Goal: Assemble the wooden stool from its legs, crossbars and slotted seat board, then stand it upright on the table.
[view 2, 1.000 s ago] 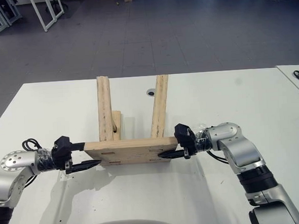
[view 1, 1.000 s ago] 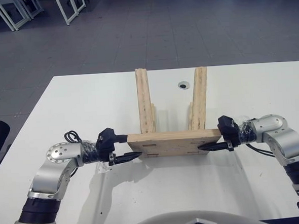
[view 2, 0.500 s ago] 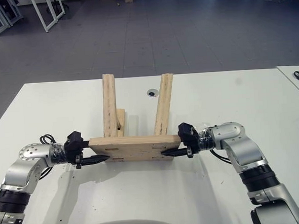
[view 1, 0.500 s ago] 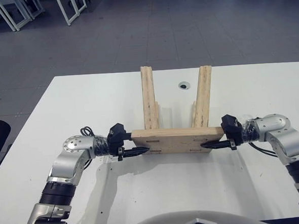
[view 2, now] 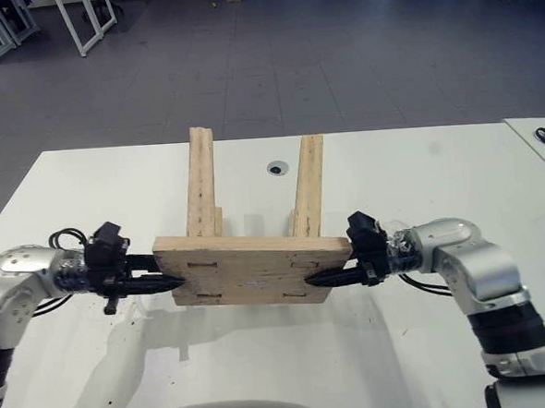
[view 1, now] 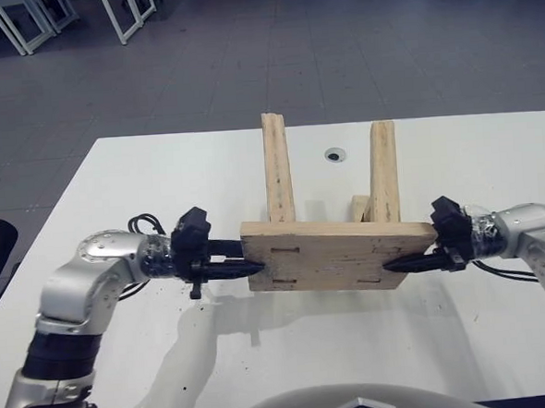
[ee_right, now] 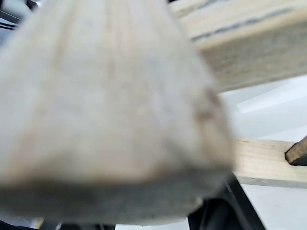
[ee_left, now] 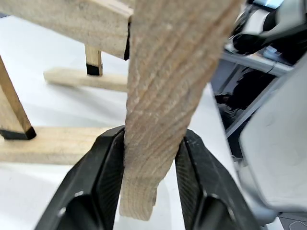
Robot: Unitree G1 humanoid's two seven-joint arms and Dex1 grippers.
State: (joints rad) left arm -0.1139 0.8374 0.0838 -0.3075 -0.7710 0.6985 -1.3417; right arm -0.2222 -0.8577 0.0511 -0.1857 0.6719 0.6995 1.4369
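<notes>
The wooden stool (view 1: 336, 254) looked already assembled, its legs (view 1: 278, 167) seated in the slotted seat board (view 2: 249, 268). It was held on its side over the surface (view 1: 141, 175), legs pointing away from the robot. The left gripper (view 1: 251, 269) had its fingers (ee_left: 108, 177) clamped on one end of the board. The right gripper (view 1: 394, 264) seemingly pinched the other end, though its wrist view was blurred. Standing the stool upright remained.

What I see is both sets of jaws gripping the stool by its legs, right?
Not quite. Both sets of jaws grip the stool by the ends of its seat board, not by its legs. The left eye view shows this.
</notes>
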